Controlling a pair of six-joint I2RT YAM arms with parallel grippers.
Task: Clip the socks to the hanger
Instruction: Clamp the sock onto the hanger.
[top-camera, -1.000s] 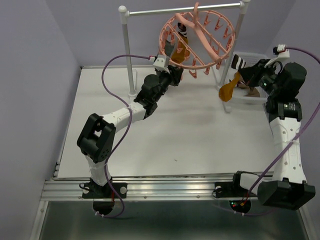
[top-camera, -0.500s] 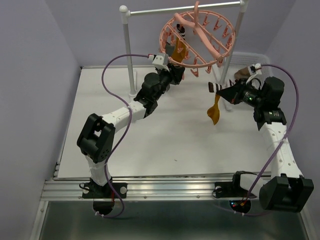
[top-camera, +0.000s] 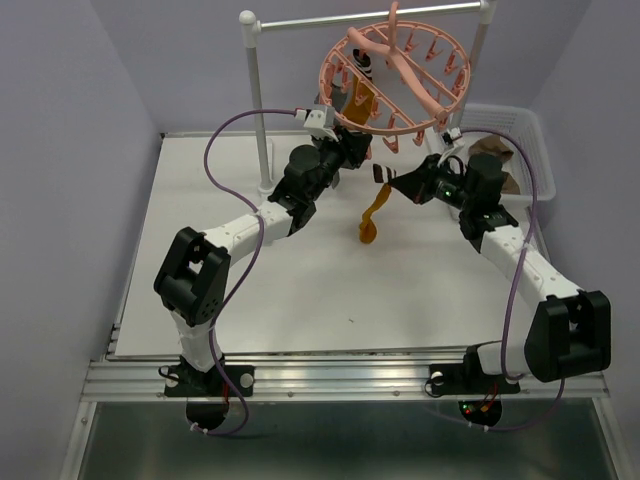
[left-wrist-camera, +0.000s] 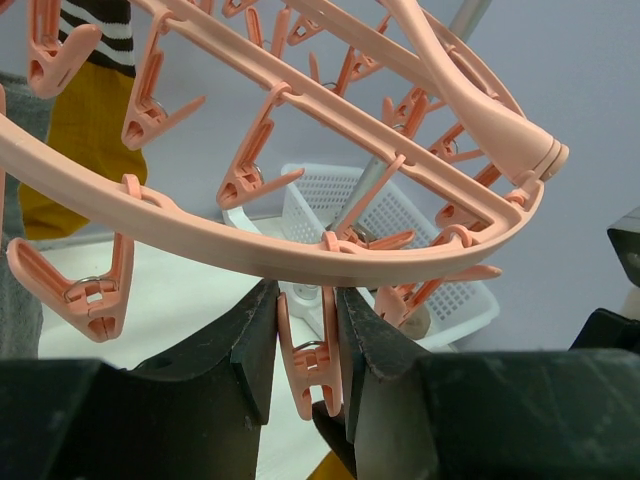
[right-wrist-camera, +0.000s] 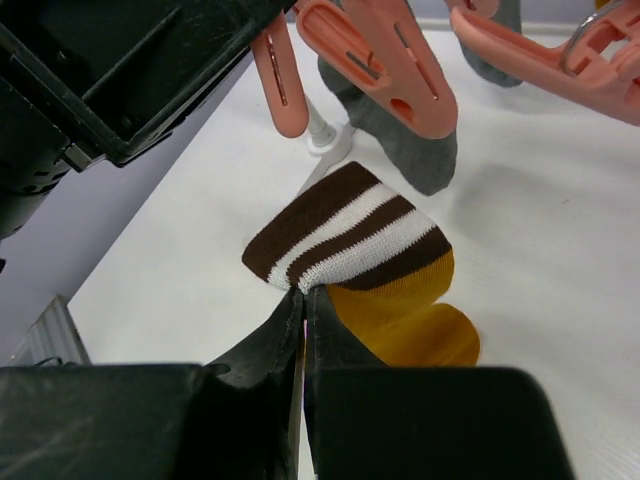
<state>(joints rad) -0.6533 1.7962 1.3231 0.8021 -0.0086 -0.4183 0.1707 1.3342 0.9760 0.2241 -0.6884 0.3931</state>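
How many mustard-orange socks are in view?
2. One mustard sock dangles from the right gripper; another sock hangs clipped on the hanger. More may be hidden.

My white table and what stands on it
The table (top-camera: 330, 280) is a plain white sheet. At its far edge stands the rail stand (top-camera: 258, 110), with one white post left of centre and the other towards the right. The white mesh basket (top-camera: 530, 125) sits in the far right corner.

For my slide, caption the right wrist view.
Right end effector holds a striped orange sock by its cuff below pink hanger clips.
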